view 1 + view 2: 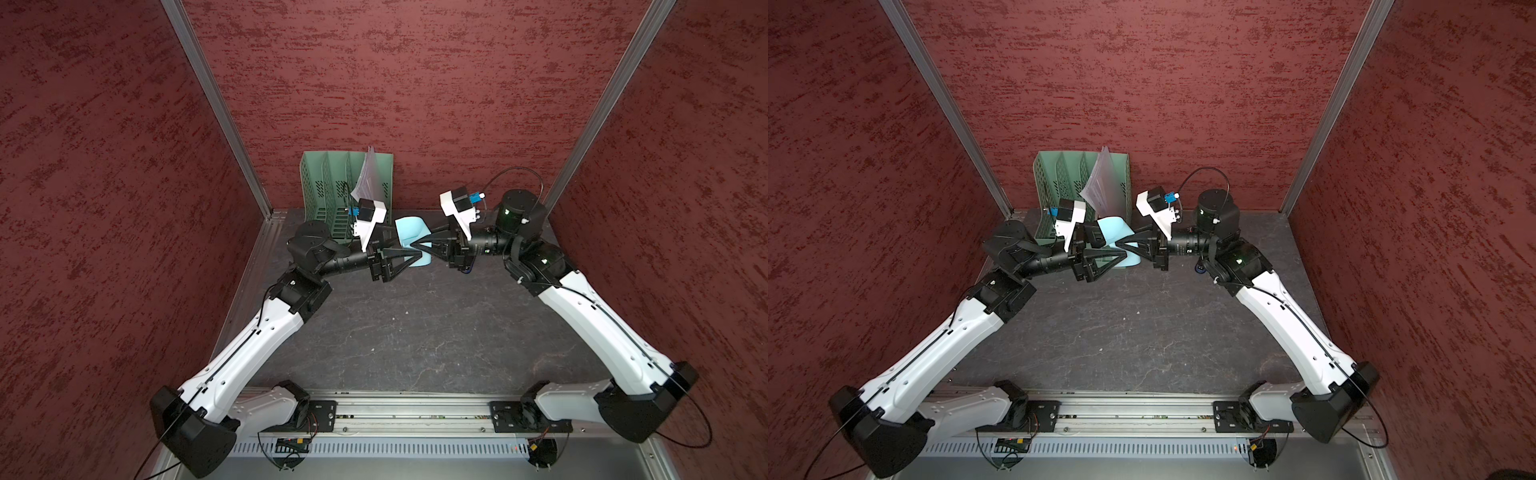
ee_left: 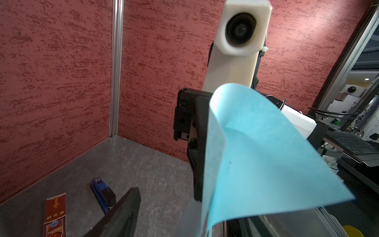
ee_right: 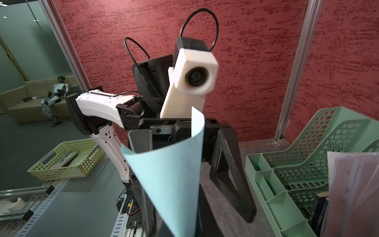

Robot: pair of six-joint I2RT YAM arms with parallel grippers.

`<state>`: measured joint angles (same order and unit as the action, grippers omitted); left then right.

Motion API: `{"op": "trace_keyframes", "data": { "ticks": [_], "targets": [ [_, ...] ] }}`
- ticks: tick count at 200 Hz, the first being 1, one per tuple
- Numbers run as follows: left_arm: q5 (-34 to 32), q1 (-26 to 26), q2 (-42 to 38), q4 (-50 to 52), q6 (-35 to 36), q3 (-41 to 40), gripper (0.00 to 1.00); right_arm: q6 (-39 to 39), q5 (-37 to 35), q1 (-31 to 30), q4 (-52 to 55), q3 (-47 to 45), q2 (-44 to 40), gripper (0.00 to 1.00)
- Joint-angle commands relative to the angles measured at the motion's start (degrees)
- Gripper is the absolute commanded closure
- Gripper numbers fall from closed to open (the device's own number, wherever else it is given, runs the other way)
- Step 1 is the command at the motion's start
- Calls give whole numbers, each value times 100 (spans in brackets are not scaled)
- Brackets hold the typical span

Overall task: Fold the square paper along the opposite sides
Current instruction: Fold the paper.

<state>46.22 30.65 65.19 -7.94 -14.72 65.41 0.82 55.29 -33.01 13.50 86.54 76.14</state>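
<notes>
Pinching the square paper (image 1: 409, 230) in the right tool (image 1: 415, 248), jaws pressed together on the sheet. Held clear above the tabletop (image 1: 395, 332), toward the back, between the meeting ends of the two arms. Curled rather than flat: rising from the pinch and bending over into a loose scoop, plain in both top views (image 1: 1113, 232). Narrow near the grip and widening upward in the right wrist view (image 3: 168, 174).

Facing it nose to nose, the left tool (image 1: 407, 253), jaws spread, with one black finger (image 3: 245, 207) on one side of the sheet and its mate showing past the opposite edge. Cannot tell whether either finger touches the paper. Filling much of the left wrist view as a light-blue curl (image 2: 256, 153) in front of the right tool's black body.

Standing just behind the left tool, against the back wall, a green file rack (image 1: 328, 183) with white sheets (image 1: 370, 174) leaning in it. Lying flat on the tabletop near a corner of the enclosure, a red packet (image 2: 55, 217) and a blue stapler (image 2: 102, 194), near each other but not touching, well apart from the paper.
</notes>
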Motion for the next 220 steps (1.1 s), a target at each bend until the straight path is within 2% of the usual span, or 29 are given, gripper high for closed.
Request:
{"op": "trace_keyframes", "data": {
  "ticks": [1,35,65,124,168,220],
  "targets": [
    [-34,14,-111,-34,99,155,36,-37,-47,-63,-86,-34,-7,87],
    [-35,15,-120,-5,119,130,54,-62,-56,-63,-119,-15,-4,87],
    [-41,16,-137,29,143,104,60,-64,-86,-64,-155,-8,-12,87],
    [-82,11,-176,16,156,9,86,-112,-126,-62,-260,20,-20,87],
    [-87,13,-171,-22,148,-2,97,-117,-125,-59,-252,26,-30,87],
    [-119,17,-184,0,167,-10,99,-86,-138,-69,-199,13,-56,85]
  ]
}}
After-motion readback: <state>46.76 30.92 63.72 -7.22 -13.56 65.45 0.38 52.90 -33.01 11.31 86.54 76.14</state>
